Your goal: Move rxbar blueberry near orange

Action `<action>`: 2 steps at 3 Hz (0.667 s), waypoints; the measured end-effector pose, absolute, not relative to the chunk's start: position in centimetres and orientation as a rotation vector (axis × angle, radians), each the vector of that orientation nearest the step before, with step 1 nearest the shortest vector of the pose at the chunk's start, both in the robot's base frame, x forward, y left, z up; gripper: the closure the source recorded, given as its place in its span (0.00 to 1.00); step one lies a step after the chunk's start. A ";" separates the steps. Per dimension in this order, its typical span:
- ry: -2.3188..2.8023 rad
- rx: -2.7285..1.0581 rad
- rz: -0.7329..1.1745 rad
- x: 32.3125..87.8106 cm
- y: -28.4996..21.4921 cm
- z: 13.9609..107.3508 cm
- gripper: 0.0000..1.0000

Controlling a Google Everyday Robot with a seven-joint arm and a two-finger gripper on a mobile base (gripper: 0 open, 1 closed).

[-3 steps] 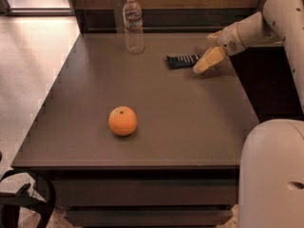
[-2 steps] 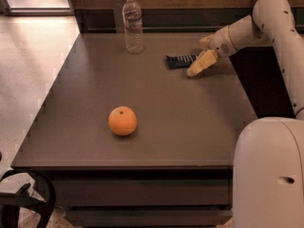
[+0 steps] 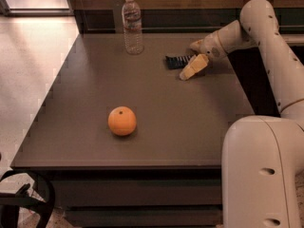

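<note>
The rxbar blueberry, a dark navy flat bar, lies on the far right part of the table. The orange sits alone near the front middle of the table, well apart from the bar. My gripper is at the bar's right end, low over the table, reaching in from the right. It is open, with one cream finger in front of the bar's end and the other behind it. The bar's right end is partly hidden by the gripper.
A clear water bottle stands upright at the back of the dark table, left of the bar. My arm arches over the table's right edge. The robot's white body fills the lower right.
The gripper has moved left and slightly down onto the bar's right end. The bar, orange and bottle have not moved.
</note>
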State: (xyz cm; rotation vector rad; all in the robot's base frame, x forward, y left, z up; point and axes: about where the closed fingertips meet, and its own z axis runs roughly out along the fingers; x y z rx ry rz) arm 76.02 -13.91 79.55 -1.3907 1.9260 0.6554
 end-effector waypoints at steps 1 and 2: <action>1.926 -1.391 0.656 76.0 -13.9 79.8 0.35; 1.926 -1.391 0.656 76.0 -13.9 80.3 0.58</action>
